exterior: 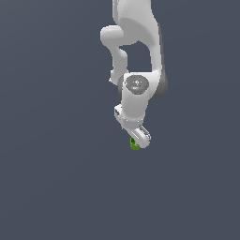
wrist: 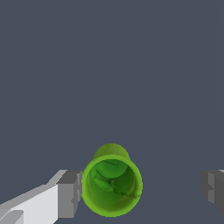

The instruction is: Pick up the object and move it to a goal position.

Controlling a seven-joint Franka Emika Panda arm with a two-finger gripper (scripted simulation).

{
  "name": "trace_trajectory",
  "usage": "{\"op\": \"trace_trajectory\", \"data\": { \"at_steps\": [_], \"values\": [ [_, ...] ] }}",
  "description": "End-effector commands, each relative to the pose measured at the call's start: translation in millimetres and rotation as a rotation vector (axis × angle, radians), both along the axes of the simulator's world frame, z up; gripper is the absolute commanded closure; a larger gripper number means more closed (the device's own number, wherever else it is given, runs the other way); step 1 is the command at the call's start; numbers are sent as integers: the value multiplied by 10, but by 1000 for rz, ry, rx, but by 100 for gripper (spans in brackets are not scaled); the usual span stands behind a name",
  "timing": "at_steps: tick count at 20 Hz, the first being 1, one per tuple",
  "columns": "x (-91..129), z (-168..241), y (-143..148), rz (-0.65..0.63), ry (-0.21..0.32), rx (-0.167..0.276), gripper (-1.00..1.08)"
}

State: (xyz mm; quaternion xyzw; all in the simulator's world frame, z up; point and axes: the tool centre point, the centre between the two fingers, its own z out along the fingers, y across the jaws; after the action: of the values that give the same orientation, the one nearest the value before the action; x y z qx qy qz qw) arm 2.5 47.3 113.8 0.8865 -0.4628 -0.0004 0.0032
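Down low over the green cup [wrist: 112,183], with the gripper [wrist: 142,190] spread wide around it. Jaws apart, not squeezing yet. One finger pad [wrist: 70,192] right up against the cup's side, maybe just touching; hard to say for sure. Other finger pad [wrist: 213,186] well away on the far side, with a big bare gap between. So cup between the jaws, but much nearer one jaw than the other. Standing upright, hollow top facing up.

From the exterior view, only a bit of green cup [exterior: 135,144] peeking out under the white gripper [exterior: 138,138].

Reaching part looks done. Left to do, by the look of it: squeeze shut, lift up, carry to the goal spot. No goal mark seen anywhere.
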Motion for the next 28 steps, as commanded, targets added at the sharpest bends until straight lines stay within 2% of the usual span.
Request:
{"op": "trace_trajectory", "data": {
  "at_steps": [1,8,15,28],
  "values": [
    [-4,-35,52,-63,-1,1,-92],
    [-19,-125,185,-226,-3,3,-92],
    [-31,-185,272,-335,-4,4,-92],
    [-38,-245,312,-381,-4,4,-92]
  ]
}}
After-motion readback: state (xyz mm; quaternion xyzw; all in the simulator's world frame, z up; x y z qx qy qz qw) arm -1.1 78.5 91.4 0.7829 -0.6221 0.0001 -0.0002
